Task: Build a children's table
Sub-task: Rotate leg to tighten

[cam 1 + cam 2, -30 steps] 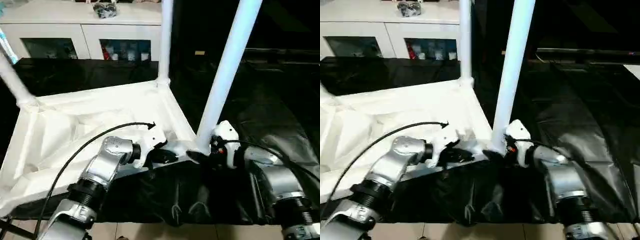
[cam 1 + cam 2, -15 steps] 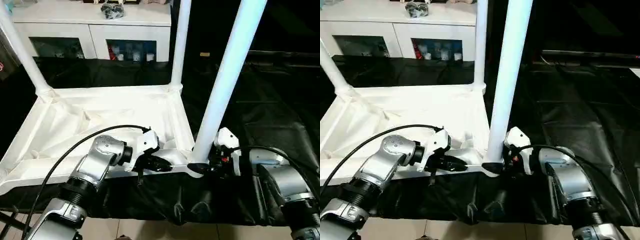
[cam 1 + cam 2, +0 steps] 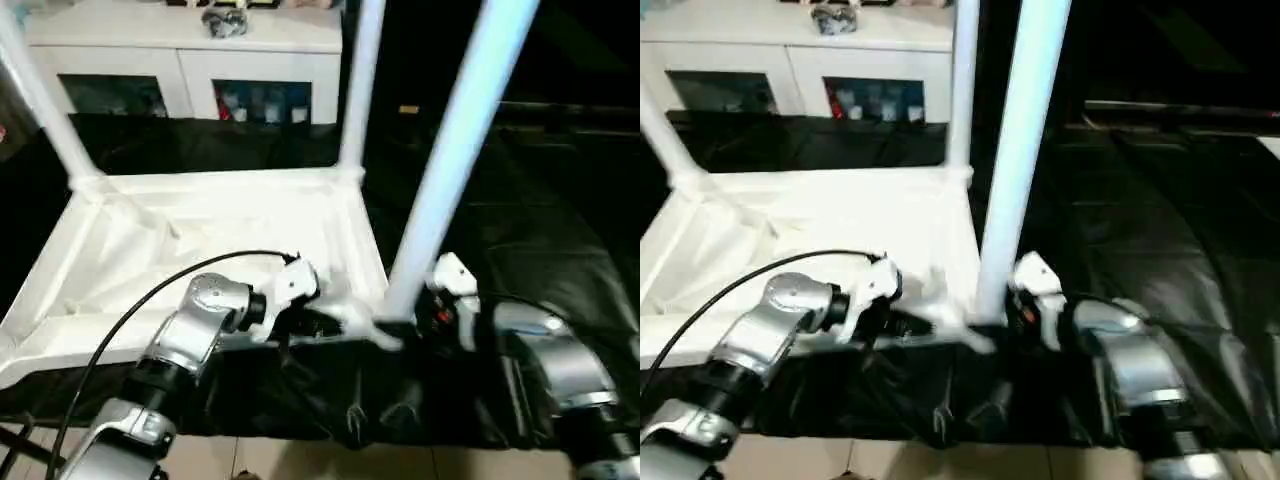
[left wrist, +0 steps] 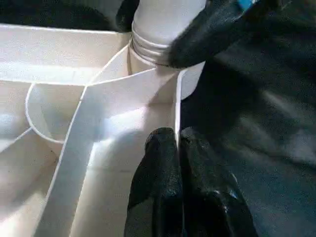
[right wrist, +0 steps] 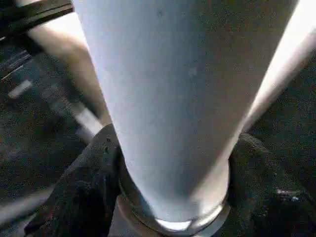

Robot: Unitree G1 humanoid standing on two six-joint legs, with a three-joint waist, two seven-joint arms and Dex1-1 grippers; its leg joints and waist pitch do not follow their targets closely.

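— Since half a second ago, what differs?

— Little. Both grippers keep their places at the near corner, and the near leg and the right arm have shifted slightly.

— Start at the fingers.

— The left gripper (image 4: 178,148) has its two black fingers (image 4: 160,168) pressed together on the thin upright rim wall of the top (image 3: 215,225), just short of the corner socket. The right gripper (image 5: 168,197) is clamped around the base of the near leg (image 3: 455,160), one black finger (image 5: 79,192) on each side of it, right above the socket's threaded collar (image 4: 150,47).

— And the table itself?

— It lies upside down in the left and centre of the head view, ribbed underside facing up. The near leg stands almost upright, long axis running from the lower centre to the upper right of the frame, leaning a little right. A far leg (image 3: 360,85) rises at upper centre, and another leg (image 3: 40,100) at upper left.

— What surrounds it?

— Black sheeting (image 3: 530,220) covers the surface beneath and to the right. A white cabinet (image 3: 190,55) with glass doors stands along the upper left. A black cable (image 3: 150,300) arcs over the left forearm.
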